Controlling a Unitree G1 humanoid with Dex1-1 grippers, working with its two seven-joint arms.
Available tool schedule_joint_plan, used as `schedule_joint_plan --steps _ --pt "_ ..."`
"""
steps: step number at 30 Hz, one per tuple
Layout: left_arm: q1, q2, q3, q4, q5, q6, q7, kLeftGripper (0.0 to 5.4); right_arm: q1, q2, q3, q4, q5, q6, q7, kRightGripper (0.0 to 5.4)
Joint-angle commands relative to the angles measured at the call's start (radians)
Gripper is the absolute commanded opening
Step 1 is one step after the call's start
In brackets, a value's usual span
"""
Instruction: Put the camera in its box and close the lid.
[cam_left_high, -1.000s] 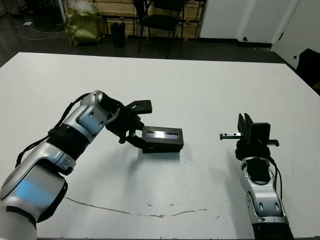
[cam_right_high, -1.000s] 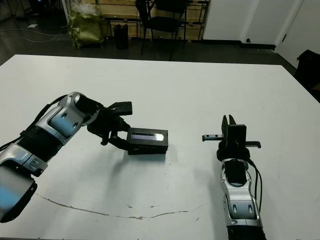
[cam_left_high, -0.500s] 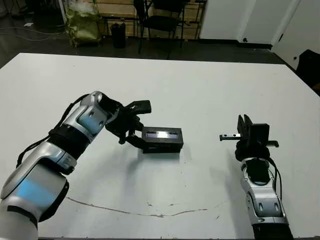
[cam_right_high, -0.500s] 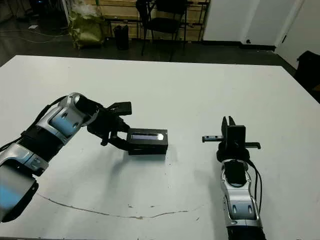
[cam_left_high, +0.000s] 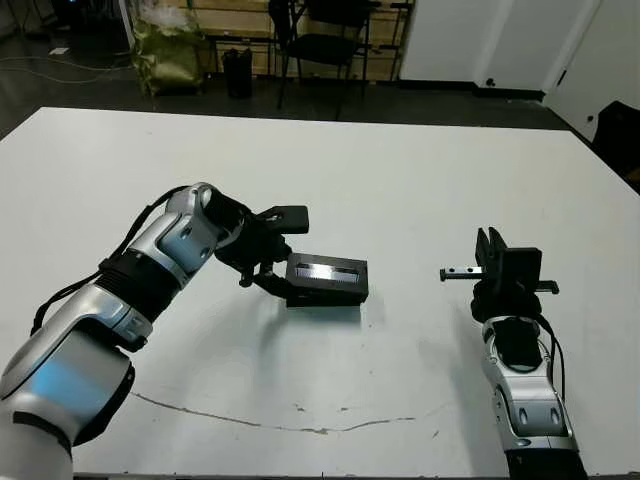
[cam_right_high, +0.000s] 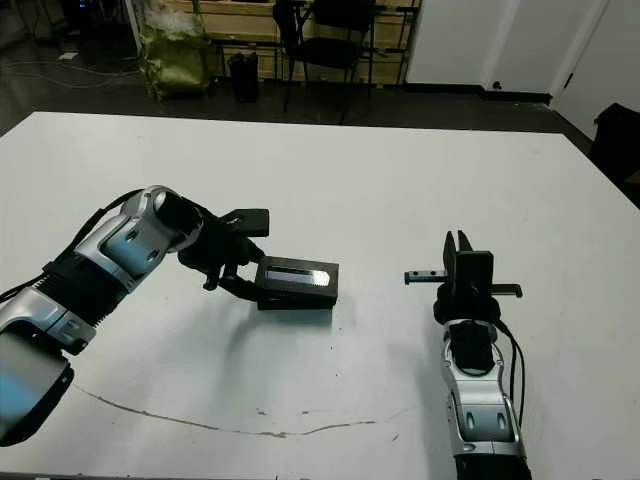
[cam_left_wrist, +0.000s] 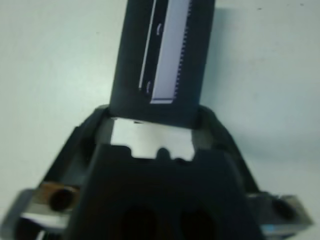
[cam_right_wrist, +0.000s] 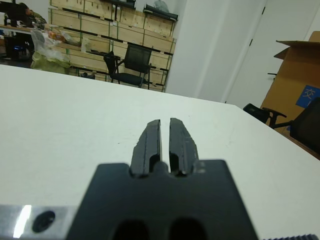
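The left gripper (cam_left_high: 272, 250), fingers spread, has nudged the lid (cam_left_high: 327, 278) slightly rightward; it sits closed over the box, camera unseen, presumably inside. The right gripper (cam_left_high: 491, 246) stays pinched together, well apart and empty, so the task looks nearly finished.

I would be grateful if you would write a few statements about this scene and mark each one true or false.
1. The flat black rectangular lid with a pale glossy stripe lies on top of its box, stripe up. True.
2. The right gripper holds the lid. False: it is shut on nothing and stands well apart from the lid.
3. The left gripper has its fingers spread at one end of the lid. True.
4. A slim black camera bar lies bare on the table. False: no such bar shows anywhere on the table.
5. The lid lies nearer the right gripper than the left. False: it lies right at the left gripper.
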Motion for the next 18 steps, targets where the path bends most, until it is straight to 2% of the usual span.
schedule_joint_plan --steps 1,6,10,18 --pt "0.07 0.019 -0.058 0.049 0.061 -0.008 -0.014 4.23 0.007 -0.002 -0.003 0.018 -0.002 0.018 -0.003 0.0" --pt "0.067 0.014 -0.055 0.061 0.065 -0.017 -0.031 5.35 0.005 -0.005 -0.006 0.03 0.007 0.002 0.007 0.0" --pt "0.062 0.003 -0.051 0.076 0.063 0.032 -0.039 5.38 0.004 -0.002 -0.005 0.015 -0.004 0.039 -0.004 0.0" --pt "0.067 0.005 -0.043 0.067 0.057 0.062 -0.035 5.38 0.003 -0.002 -0.007 0.017 0.01 0.014 0.007 0.0"
